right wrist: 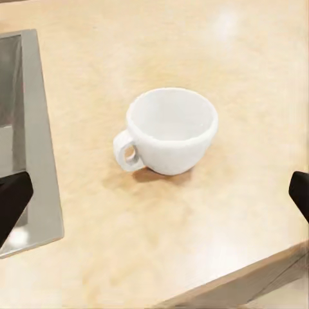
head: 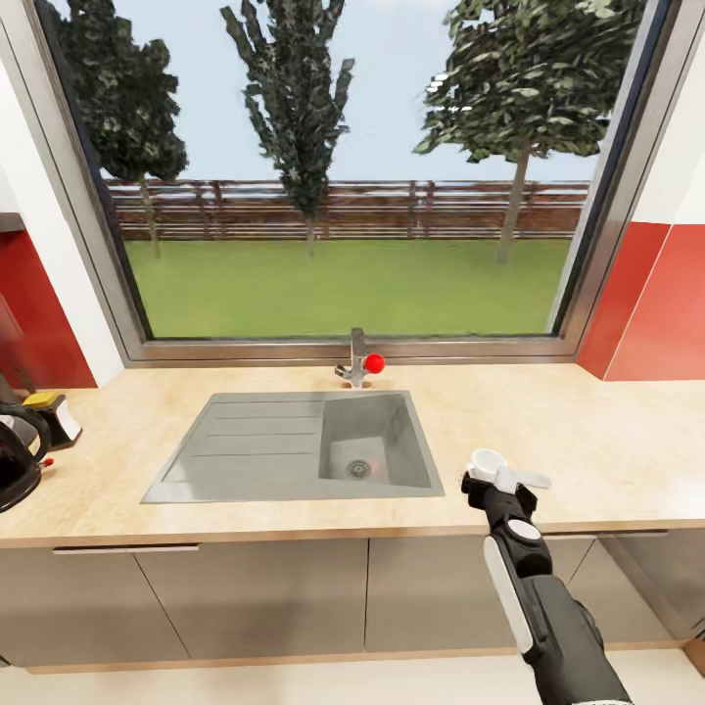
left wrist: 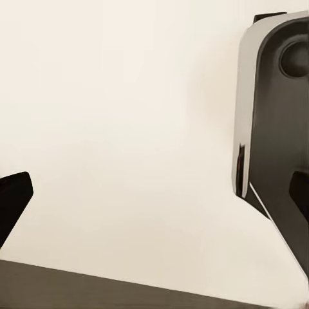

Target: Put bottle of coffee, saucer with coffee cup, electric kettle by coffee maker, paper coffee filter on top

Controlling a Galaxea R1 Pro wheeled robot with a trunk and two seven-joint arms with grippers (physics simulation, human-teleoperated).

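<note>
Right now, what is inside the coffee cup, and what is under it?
The coffee cup looks empty: the right wrist view shows only its white inner wall. It stands upright on the bare kitchen countertop, near the sink. No saucer is visible around its base.

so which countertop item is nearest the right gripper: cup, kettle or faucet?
The coffee cup: white, upright, right of the sink, just ahead of the right gripper. The electric kettle sits at the far left edge.

The small white rounded coffee cup (right wrist: pixel 170 131) stood on the tan speckled kitchen countertop (head: pixel 587 441), near its front edge, right of the grey steel sink (head: pixel 294 446).
</note>
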